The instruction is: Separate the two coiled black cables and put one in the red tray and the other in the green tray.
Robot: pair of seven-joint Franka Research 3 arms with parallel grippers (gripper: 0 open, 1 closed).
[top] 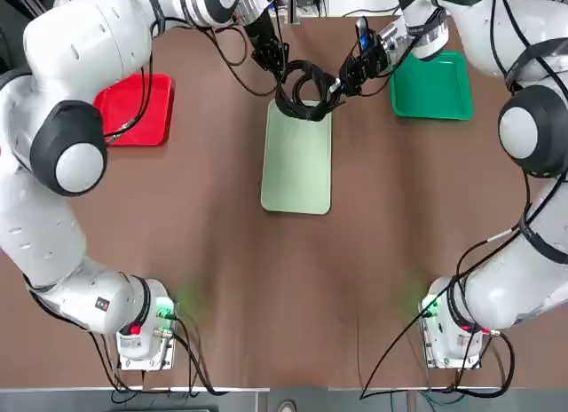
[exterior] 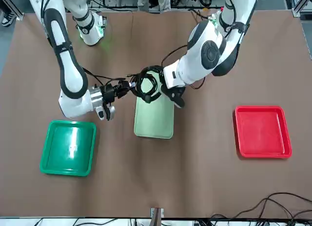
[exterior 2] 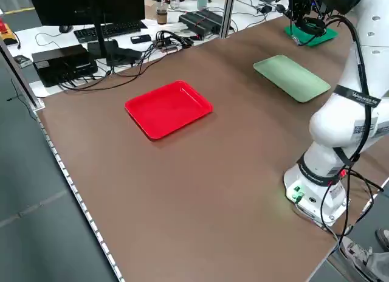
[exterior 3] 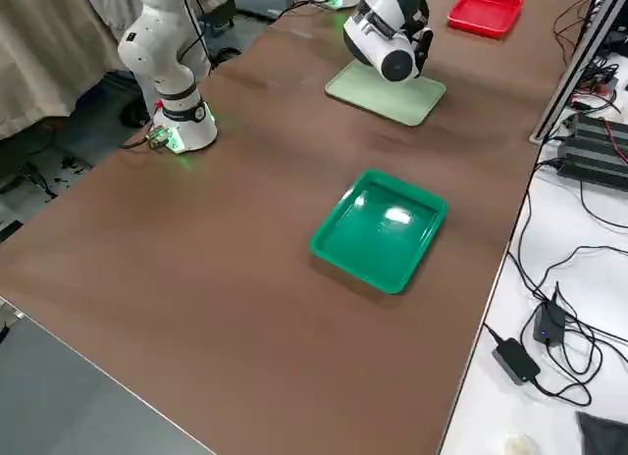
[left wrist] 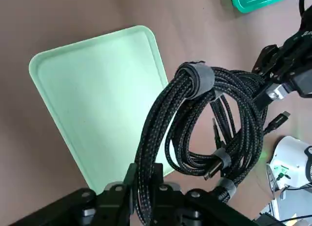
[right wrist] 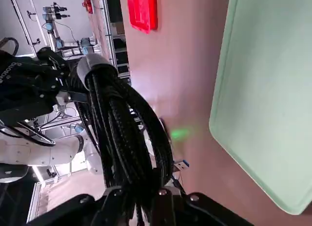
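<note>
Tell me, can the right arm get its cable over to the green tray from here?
Probably not yet. The right gripper is close to the green tray with bare table between, but the two coiled black cables hang bunched together, and the left gripper grips the same bundle.

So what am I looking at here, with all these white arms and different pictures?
Two white robot arms share a brown table. One picture looks straight down, one faces the robot, two look from the sides, and two come from cameras on the wrists. The left gripper and the right gripper each have their fingers shut on the two coiled black cables, held together above the far end of a pale mint tray. The red tray and the green tray lie empty at either side.
</note>
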